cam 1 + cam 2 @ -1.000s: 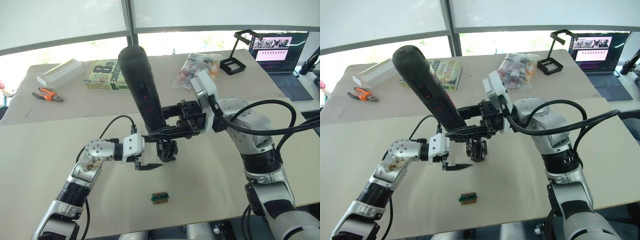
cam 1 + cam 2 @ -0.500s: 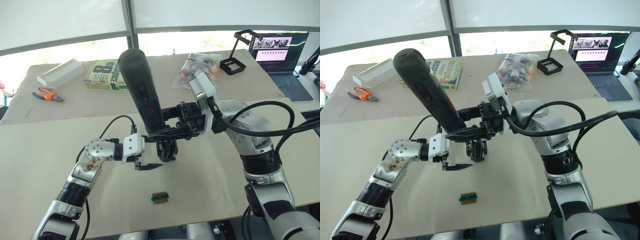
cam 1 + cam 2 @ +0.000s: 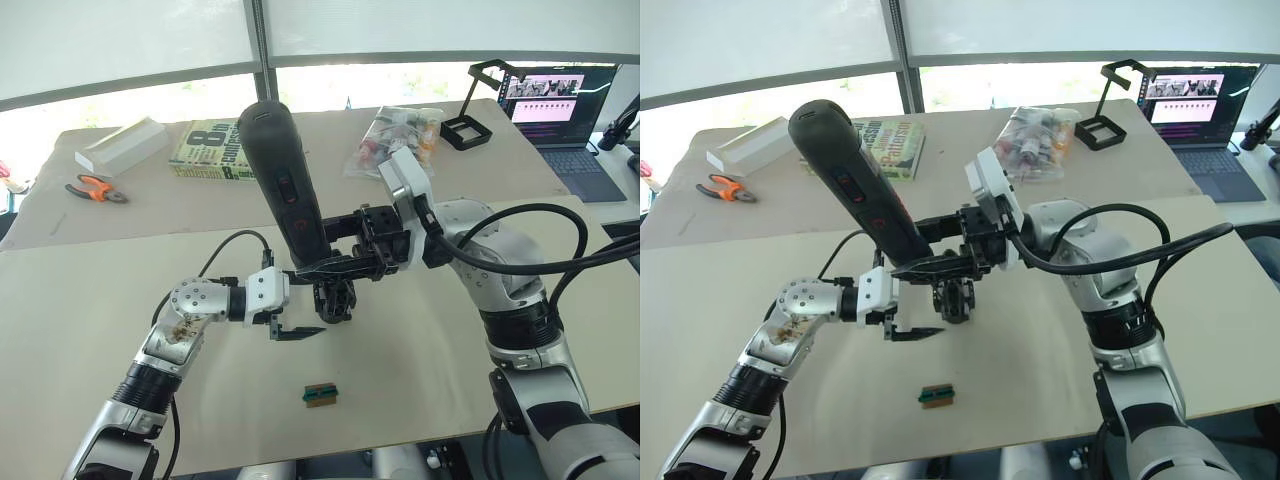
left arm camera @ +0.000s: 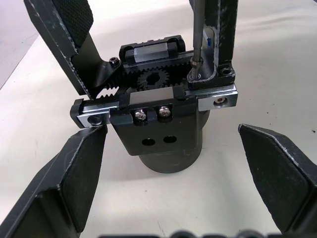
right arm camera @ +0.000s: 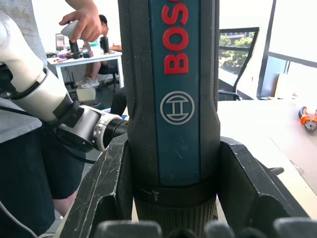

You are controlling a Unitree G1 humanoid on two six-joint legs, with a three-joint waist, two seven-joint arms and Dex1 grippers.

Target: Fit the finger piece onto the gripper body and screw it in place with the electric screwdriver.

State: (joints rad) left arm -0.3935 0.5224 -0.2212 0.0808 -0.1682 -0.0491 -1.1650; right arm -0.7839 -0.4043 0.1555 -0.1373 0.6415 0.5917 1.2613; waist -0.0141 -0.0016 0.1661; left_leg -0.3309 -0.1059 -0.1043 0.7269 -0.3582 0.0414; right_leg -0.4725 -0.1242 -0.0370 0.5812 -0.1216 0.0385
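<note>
Here the gripper body (image 3: 334,298) serves as the landmark, standing on the table (image 3: 90,300). Just to its left the left gripper (image 3: 300,331) waits low with fingers spread wide and holding nothing, flanking the body as if to steady it. On the body's right side the finger piece (image 4: 221,29) stands seated upright, and the bit of the electric screwdriver (image 3: 285,190) rests on its screw. Right of and above the body, the right gripper (image 3: 340,268) clamps the screwdriver, tilted so the bit comes down onto that screw.
</note>
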